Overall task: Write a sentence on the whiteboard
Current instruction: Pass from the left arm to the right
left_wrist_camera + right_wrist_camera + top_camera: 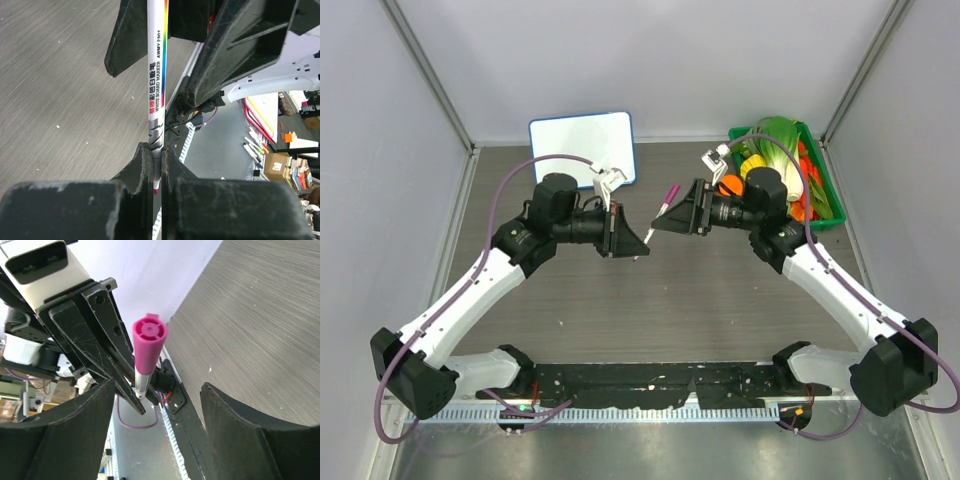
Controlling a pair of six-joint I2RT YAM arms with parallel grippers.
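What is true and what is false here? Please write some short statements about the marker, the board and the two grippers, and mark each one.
1. The left gripper is shut on the marker. True.
2. The whiteboard already carries pink writing. False: its surface is blank.
3. The right gripper is open. True.
4. The pink cap lies on the table. False: it sits on the end of the marker, facing the right gripper.
5. In the top view, the green basket stands left of the whiteboard. False: it stands to the right of it.
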